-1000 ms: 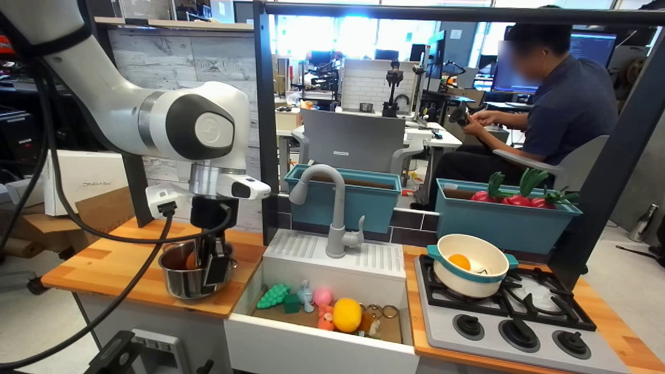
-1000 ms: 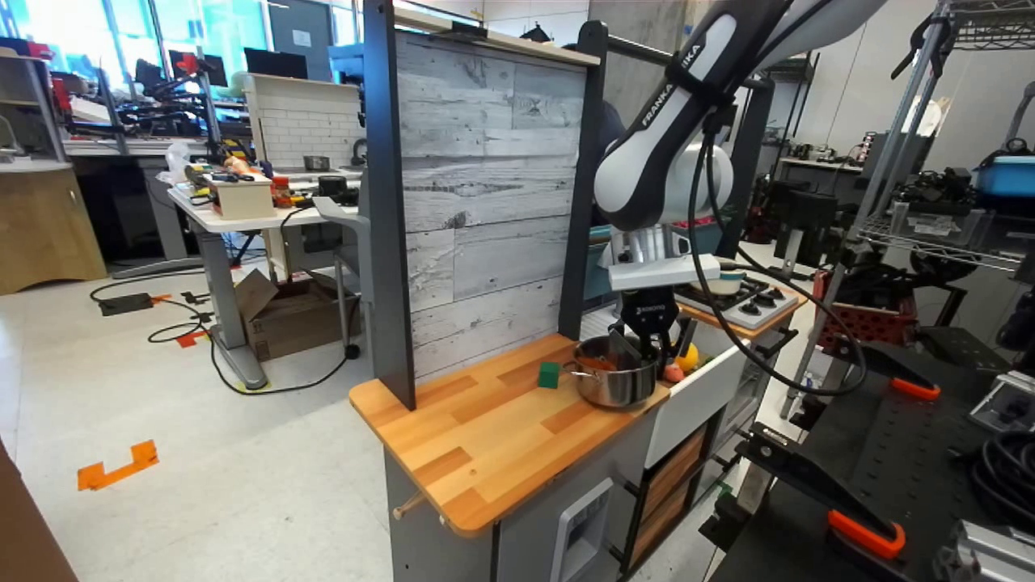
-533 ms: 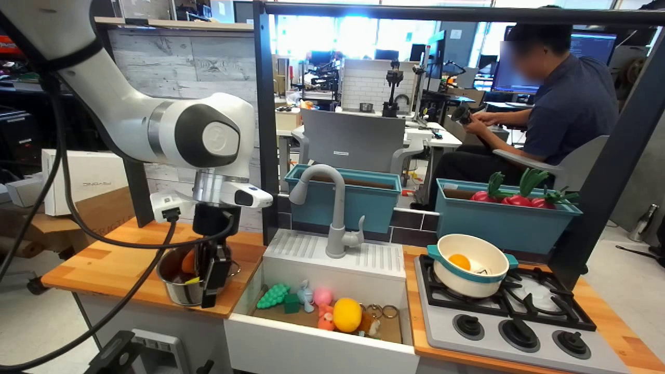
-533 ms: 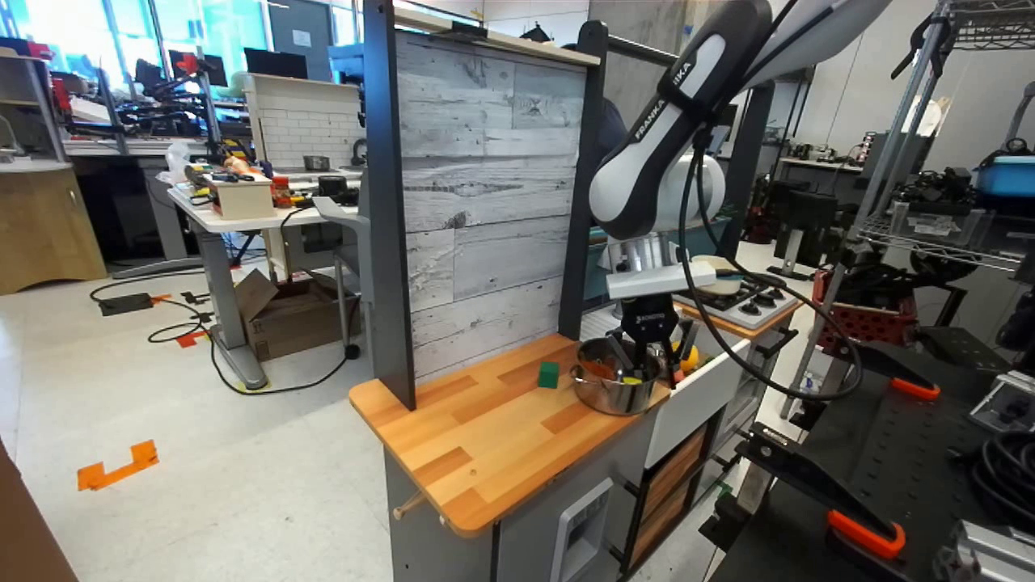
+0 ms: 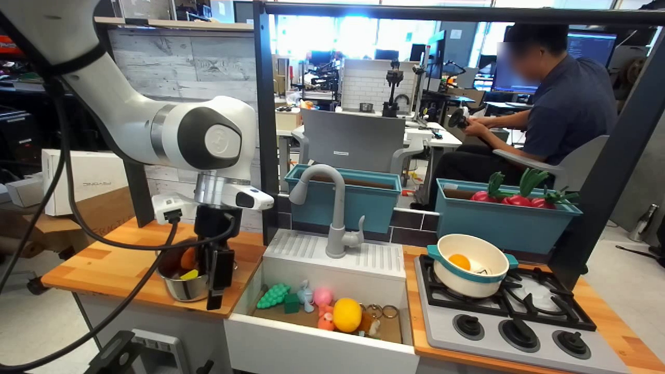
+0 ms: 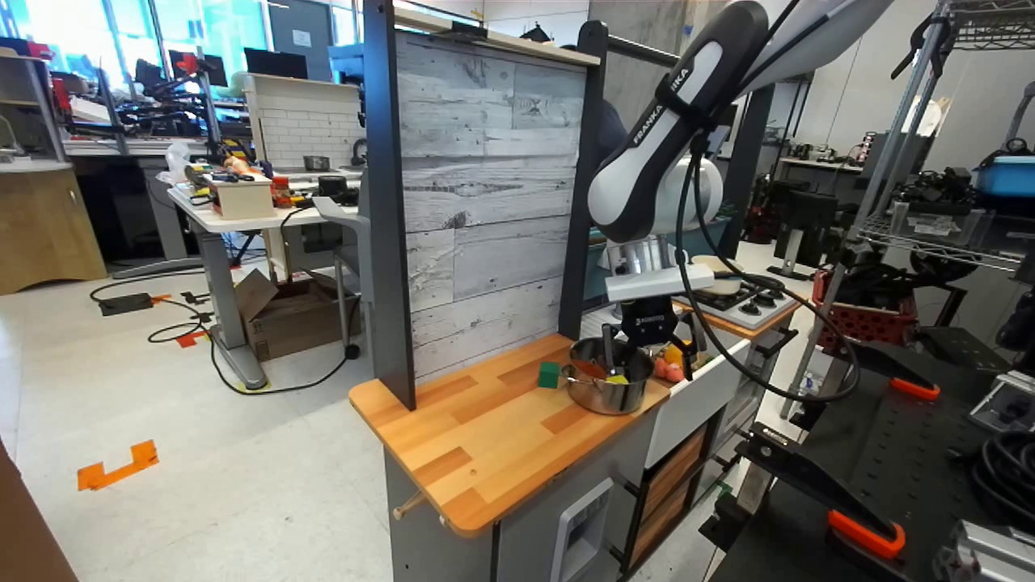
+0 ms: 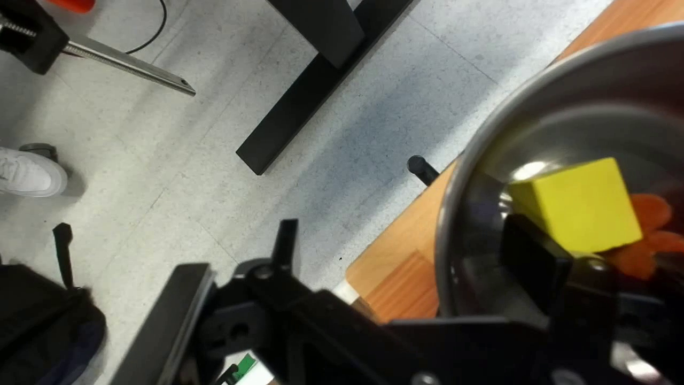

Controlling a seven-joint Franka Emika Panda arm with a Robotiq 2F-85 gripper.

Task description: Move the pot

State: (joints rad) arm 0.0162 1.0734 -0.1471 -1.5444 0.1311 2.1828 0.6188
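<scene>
Wrist view: the pot (image 7: pixel 566 128) fills the frame toward three o'clock, its round metal rim cut by the edge. In an exterior view it stands on the wooden tabletop (image 6: pixel 485 428), the sink (image 6: pixel 695 400) beginning just beside it at three o'clock. The end effector (image 6: pixel 649 368) is spread, astride the pot's wall near two o'clock, one finger inside and the other outside, apart from the metal; nothing is pinched. The pot is judged stiff, sturdy and fairly light; its polished surface may slip, and a one-sided hold may let it tip. The wall between the fingers appears the best place to take hold, provided the inner finger clears the contents. Looking down, the wrist view discloses a yellow block (image 7: pixel 588 206) partly hiding an orange item (image 7: pixel 649 214) inside the pot; both exterior views show only part of the block past the rim. Whether the inner finger touches the block cannot be told. A green block (image 6: pixel 548 374), near the pot at nine o'clock, shows in an exterior view but not in the wrist view.
</scene>
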